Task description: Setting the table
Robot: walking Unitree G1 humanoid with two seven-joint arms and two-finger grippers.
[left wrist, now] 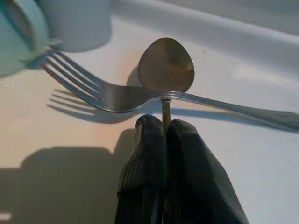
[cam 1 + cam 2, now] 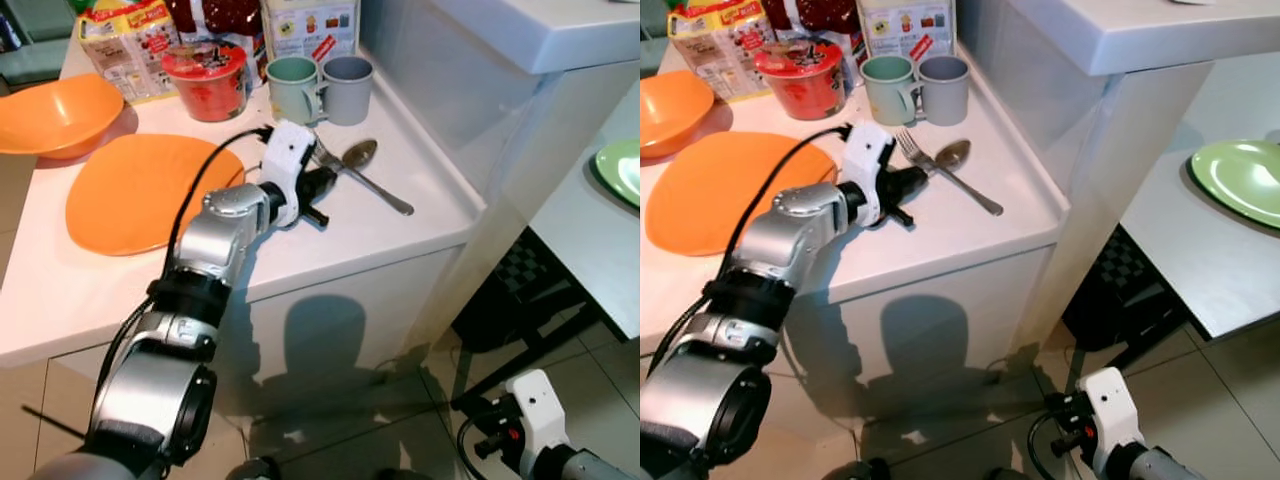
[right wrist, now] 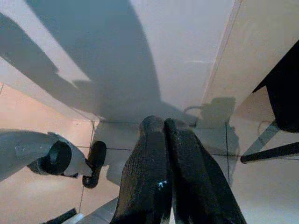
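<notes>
Floor tiles (image 3: pixel 56 112) lie under the right gripper (image 3: pixel 163 126), which hangs idle low beside the white counter (image 2: pixel 380 240), its two black fingers pressed together on nothing. Left gripper (image 1: pixel 164 128), reached out over the counter top, is clamped on the thin handle of the spoon (image 1: pixel 166 65); the fingers (image 1: pixel 145 154) meet around the stem just short of the bowl. Spoon: dull steel, oval bowl facing up, lying near the counter's right edge. Fork (image 1: pixel 107 91): shiny steel, four tines, laid across the spoon's neck, its tines pointing toward the mugs and its long handle running off toward the counter's front right corner. Orange plate (image 2: pixel 140 190), flat, to the gripper's left. Behind the cutlery, a green mug (image 2: pixel 292 88) and a grey mug (image 2: pixel 347 88) stand touching; beside them a red noodle cup (image 2: pixel 207 78), with an orange bowl (image 2: pixel 50 115) farther left and food packets (image 2: pixel 125 40) at the back. Green plate (image 2: pixel 1240 180) on a separate table at far right
</notes>
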